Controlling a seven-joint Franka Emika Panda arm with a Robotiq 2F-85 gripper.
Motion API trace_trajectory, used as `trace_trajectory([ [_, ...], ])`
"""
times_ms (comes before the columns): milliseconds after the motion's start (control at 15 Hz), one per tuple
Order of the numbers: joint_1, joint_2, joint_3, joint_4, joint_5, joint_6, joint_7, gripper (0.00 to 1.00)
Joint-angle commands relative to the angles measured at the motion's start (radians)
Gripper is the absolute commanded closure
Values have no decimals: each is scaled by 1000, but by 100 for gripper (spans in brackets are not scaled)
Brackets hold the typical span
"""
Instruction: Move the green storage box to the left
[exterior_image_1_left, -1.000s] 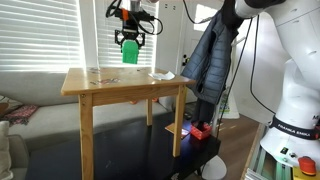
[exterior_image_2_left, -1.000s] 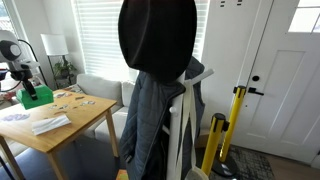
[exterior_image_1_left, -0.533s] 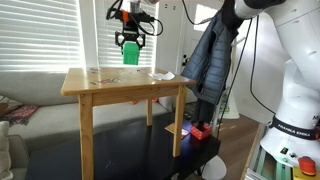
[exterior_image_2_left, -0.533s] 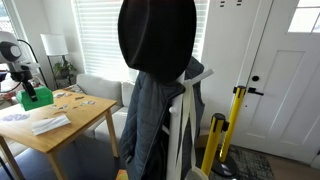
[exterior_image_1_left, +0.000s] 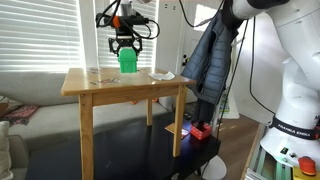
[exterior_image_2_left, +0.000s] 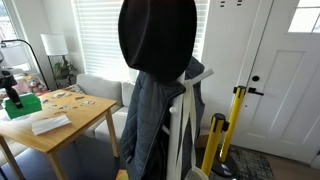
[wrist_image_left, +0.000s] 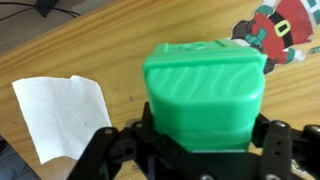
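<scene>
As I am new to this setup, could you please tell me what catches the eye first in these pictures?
The bright green storage box stands out most, clasped in the hand low at the wooden table, with a white paper sheet lying beside it. In an exterior view, a big black hat above a hanging dark jacket fills the foreground.

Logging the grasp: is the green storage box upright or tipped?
Upright: in both exterior views the green storage box shows vertical sides and a level top.
</scene>
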Motion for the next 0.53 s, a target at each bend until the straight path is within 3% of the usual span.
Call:
trace_trajectory([
  [0,32,13,-12,2,-25,25,89,42],
  [467,34,34,-5,-7,-12,93,146,42],
])
